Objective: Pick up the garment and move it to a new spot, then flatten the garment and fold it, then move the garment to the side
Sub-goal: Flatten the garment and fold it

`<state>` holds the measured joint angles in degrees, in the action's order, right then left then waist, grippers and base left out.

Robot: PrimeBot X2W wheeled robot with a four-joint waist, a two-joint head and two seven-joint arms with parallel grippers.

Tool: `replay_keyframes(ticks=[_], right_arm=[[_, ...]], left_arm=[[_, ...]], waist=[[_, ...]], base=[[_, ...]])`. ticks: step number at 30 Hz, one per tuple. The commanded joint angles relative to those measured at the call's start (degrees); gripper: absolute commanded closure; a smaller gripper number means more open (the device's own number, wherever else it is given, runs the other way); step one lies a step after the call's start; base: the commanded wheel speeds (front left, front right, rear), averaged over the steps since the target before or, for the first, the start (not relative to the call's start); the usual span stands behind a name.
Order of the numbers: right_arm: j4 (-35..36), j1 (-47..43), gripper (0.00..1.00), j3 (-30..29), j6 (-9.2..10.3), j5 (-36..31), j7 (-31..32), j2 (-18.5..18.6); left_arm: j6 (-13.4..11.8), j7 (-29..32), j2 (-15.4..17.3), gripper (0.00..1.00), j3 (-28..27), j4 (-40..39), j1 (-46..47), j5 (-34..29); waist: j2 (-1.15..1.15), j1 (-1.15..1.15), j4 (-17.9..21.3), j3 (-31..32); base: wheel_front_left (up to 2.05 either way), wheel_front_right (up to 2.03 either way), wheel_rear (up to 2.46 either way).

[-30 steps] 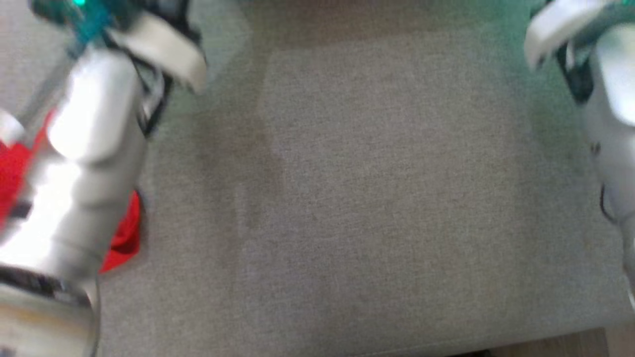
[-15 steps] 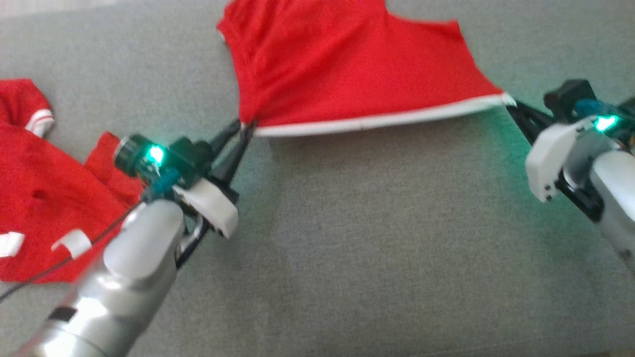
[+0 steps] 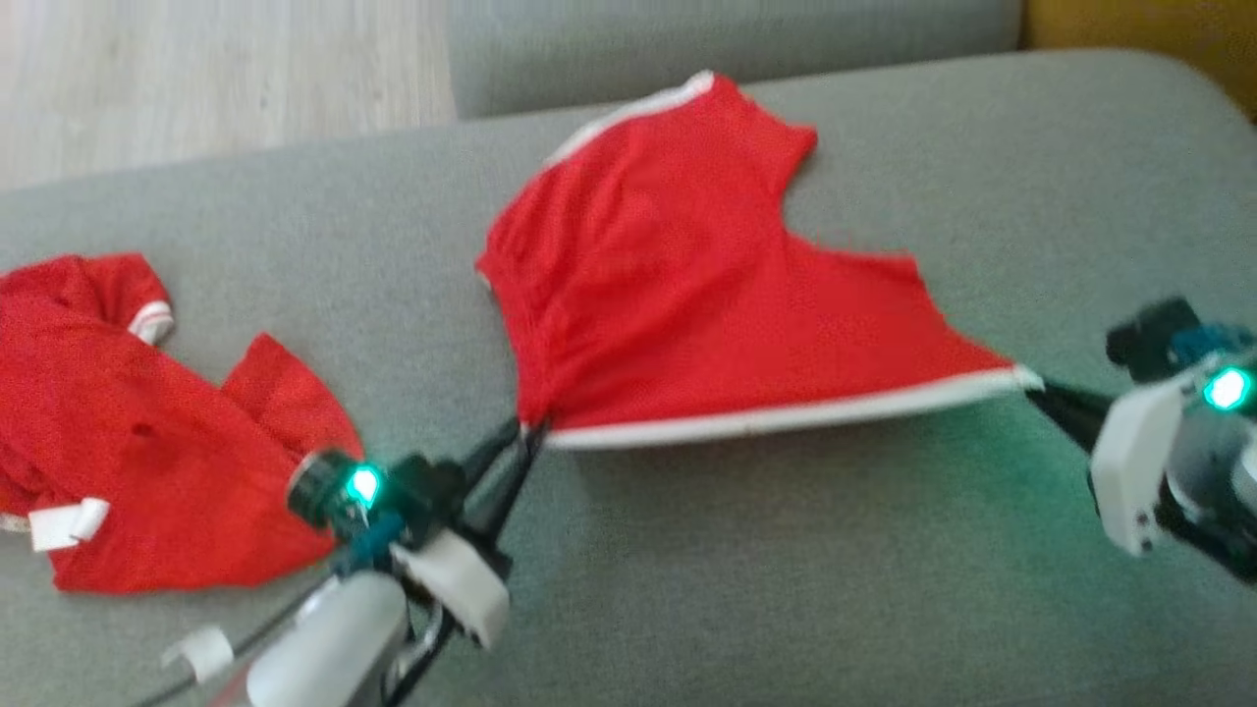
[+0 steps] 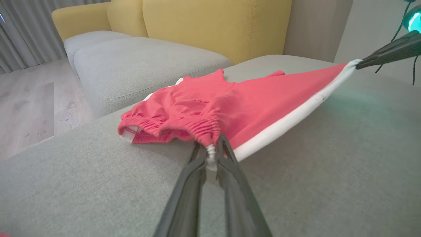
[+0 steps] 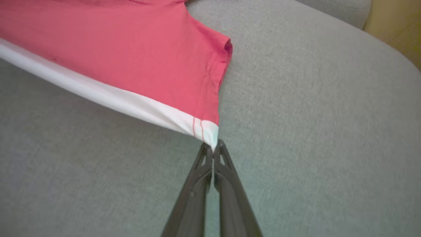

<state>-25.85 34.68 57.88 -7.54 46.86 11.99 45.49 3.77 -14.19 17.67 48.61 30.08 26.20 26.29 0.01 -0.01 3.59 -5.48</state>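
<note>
The garment (image 3: 687, 295) is a pair of red shorts with white trim, stretched over the grey cushion (image 3: 786, 589). My left gripper (image 3: 530, 432) is shut on the gathered waistband corner, seen close in the left wrist view (image 4: 212, 149). My right gripper (image 3: 1031, 385) is shut on the white-trimmed leg corner, which the right wrist view shows pinched at the fingertips (image 5: 214, 146). The white edge (image 3: 786, 417) runs taut between the two grips. The far part of the garment (image 4: 184, 108) rests on the cushion, while the near edge is lifted slightly.
A second red garment with white trim (image 3: 137, 442) lies crumpled at the cushion's left. Beyond the cushion are another grey seat (image 4: 138, 62), a yellow sofa back (image 4: 213, 23) and wooden floor (image 3: 196, 79).
The head camera has tilted up, so the scene slid down the picture. Both grippers keep their hold on the garment, which stays stretched between them.
</note>
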Motion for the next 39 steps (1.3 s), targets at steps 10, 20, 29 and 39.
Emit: replay_keyframes(ticks=[10, 20, 29, 39], right_arm=[[8.4, -11.0, 1.00, -4.4, 0.05, 3.7, 2.0, 8.8], [13.0, -13.4, 1.00, -15.5, 0.05, -2.6, 2.5, 8.2], [15.1, -7.2, 1.00, -23.5, 0.05, -12.5, 3.8, 4.3], [12.3, 4.6, 1.00, -24.2, 0.05, -18.3, 4.9, 0.7]], left_arm=[[-5.4, 3.9, 5.0, 1.00, -0.2, -14.0, -8.1, 1.3], [-8.5, 7.0, 6.9, 1.00, -1.3, -22.1, -7.7, 1.4], [-8.4, 8.1, 7.1, 1.00, -3.5, -22.1, -0.9, 0.9], [-6.2, 9.3, 5.5, 1.00, -4.5, -17.4, 9.1, 0.3]], waist=[[-0.01, 0.01, 0.6, 4.4], [-0.01, 0.01, 0.9, 1.5], [-0.01, 0.01, -1.1, -5.0], [-0.01, 0.01, -5.4, -13.1]], base=[[0.00, 0.00, 0.00], [0.00, 0.00, 0.00], [0.00, 0.00, 0.00], [0.00, 0.00, 0.00]])
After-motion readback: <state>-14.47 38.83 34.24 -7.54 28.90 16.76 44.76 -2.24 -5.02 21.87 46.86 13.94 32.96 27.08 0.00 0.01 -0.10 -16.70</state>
